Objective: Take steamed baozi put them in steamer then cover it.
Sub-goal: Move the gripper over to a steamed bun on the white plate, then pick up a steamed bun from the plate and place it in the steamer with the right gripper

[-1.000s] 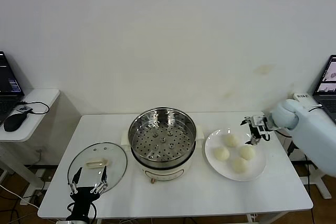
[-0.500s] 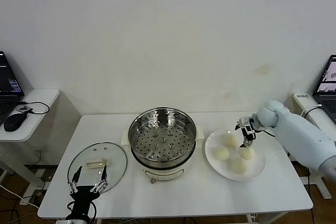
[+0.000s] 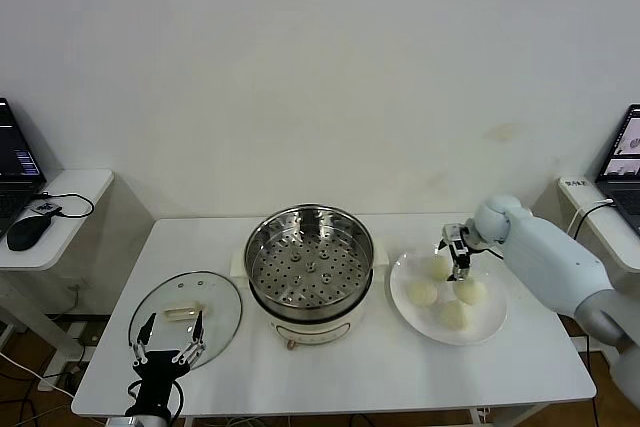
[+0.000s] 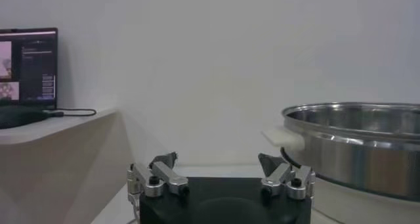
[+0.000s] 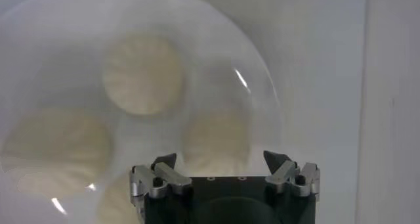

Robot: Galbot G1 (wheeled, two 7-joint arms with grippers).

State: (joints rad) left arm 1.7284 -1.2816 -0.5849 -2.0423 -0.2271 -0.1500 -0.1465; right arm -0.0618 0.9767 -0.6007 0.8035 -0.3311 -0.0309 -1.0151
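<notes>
Baozi (image 3: 439, 268) beneath right end effector (image 3: 457, 255)

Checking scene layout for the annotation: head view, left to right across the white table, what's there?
Left gripper at the near edge by the glass cover → steamer → white plate of baozi, with the right gripper over it.
</notes>
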